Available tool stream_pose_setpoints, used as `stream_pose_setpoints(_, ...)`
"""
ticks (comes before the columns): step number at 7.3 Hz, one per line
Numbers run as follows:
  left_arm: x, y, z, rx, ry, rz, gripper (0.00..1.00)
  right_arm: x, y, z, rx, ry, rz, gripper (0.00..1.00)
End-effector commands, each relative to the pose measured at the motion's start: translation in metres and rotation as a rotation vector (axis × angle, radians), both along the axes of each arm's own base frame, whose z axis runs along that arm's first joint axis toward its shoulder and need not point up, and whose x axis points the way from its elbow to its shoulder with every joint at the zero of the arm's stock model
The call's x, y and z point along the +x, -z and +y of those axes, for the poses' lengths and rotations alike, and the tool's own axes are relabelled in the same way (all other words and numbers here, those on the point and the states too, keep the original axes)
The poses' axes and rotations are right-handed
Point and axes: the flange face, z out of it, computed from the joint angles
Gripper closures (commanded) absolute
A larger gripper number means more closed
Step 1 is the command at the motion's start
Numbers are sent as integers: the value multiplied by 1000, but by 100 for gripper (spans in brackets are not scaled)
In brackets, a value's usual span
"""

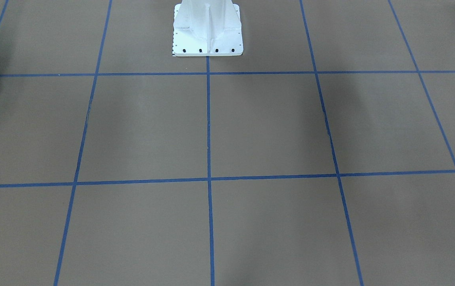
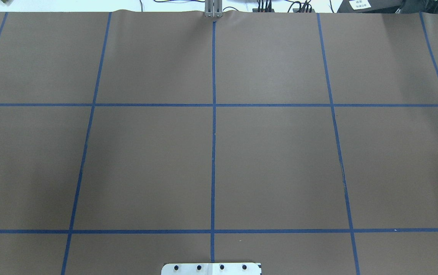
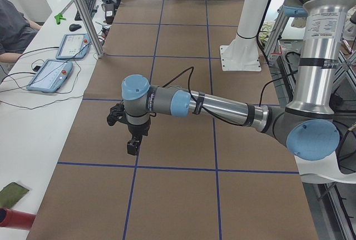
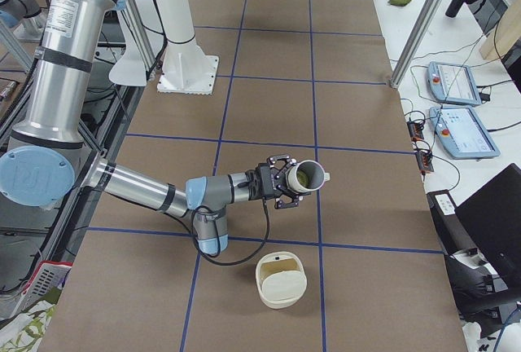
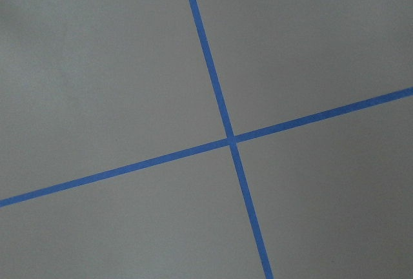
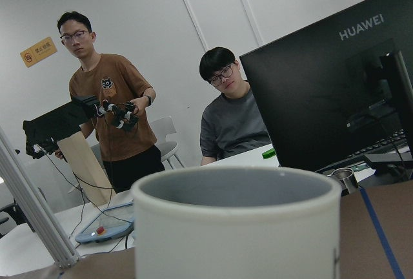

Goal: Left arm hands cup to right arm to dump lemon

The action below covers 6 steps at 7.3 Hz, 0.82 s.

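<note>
- Right pincer [image 4: 285, 182] is at the white ribbed mug [image 4: 314, 169], which is upright over the brown, blue-taped table [image 4: 269, 59]. The mug is clamped.
- Small yellow-olive lemon [image 4: 303, 178] shows inside the mug's mouth.
- Cream round tub [image 4: 281, 280] sits on the table nearby.
- Left pincer [image 3: 132, 146] points down over the table, well apart from the mug. Its jaws are apart.
</note>
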Motion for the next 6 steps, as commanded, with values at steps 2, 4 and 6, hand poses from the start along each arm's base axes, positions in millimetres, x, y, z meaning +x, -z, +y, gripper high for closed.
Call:
stream_pose_setpoints(2, 1, 2, 1, -2, 29, 14, 0, 20, -36, 33, -80, 13, -261, 100)
stream_pose_setpoints(4, 7, 3, 4, -7, 8, 96, 0, 30, -60, 55, -105, 24, -337, 100)
stream_pose_setpoints(6, 7, 3, 4, -7, 8, 96, 0, 31, -65, 57, -171, 43, -512, 100)
